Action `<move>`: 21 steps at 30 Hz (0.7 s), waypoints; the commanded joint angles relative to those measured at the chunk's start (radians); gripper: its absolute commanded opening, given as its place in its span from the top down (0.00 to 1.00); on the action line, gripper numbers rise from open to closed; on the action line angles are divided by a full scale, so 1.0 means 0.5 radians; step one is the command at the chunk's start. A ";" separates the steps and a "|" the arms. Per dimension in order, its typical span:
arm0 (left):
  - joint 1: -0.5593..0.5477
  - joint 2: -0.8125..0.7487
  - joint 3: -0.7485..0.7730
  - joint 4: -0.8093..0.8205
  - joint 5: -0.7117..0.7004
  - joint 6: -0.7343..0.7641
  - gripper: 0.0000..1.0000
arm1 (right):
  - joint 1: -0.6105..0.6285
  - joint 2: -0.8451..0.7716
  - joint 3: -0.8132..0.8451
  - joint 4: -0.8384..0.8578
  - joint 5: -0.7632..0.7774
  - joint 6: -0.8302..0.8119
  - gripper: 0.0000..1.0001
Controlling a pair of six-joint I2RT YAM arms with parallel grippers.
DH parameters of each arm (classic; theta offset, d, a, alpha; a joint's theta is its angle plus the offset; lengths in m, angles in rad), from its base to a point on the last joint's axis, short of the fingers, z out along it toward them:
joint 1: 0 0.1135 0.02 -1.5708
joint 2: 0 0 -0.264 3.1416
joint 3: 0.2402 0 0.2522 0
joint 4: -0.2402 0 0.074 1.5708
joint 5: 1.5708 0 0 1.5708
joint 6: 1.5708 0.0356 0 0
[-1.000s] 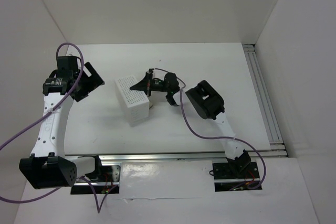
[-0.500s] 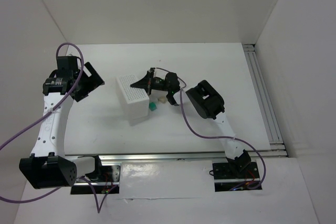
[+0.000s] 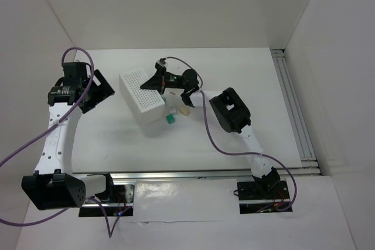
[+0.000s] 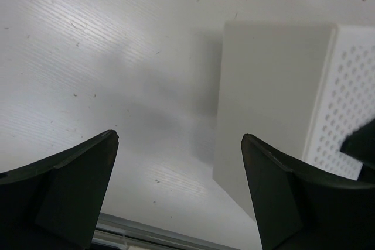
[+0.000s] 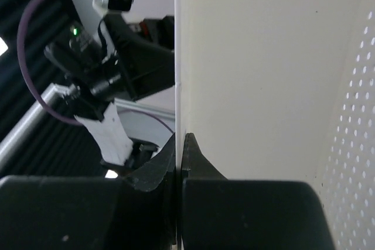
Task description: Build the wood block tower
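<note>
No wood block tower is in view. A small teal block [image 3: 170, 119] and a pale tan block [image 3: 184, 110] lie loose on the table, just right of a white perforated tray [image 3: 143, 95]. My right gripper [image 3: 159, 82] is shut on the thin wall of that tray [image 5: 263, 74], which hangs tilted above the table; in the right wrist view the right gripper [image 5: 180, 139] pinches the wall edge. My left gripper [image 3: 98, 89] stands open at the far left, apart from the tray. In the left wrist view the left gripper [image 4: 179, 139] holds nothing, with the tray [image 4: 269, 103] ahead to the right.
White walls close in the table on three sides. A metal rail [image 3: 293, 103] runs along the right edge and another [image 3: 193, 175] along the front by the arm bases. The left arm [image 5: 99, 80] shows beyond the tray wall in the right wrist view.
My right gripper has carried the tray up and toward the back left, tipping it. The teal and tan blocks came into view on the table where it stood. The left arm has not moved.
</note>
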 commanded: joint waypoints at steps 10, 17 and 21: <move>0.015 -0.078 0.179 -0.031 -0.137 -0.025 0.00 | -0.307 -0.537 0.433 -1.654 -0.203 -1.752 1.00; 0.015 -0.060 0.198 0.006 -0.091 -0.004 0.00 | -0.584 -0.589 0.891 -3.269 0.538 -2.888 1.00; 0.015 -0.023 0.143 0.043 -0.014 0.036 0.01 | -0.630 -0.633 0.955 -3.756 1.351 -3.226 1.00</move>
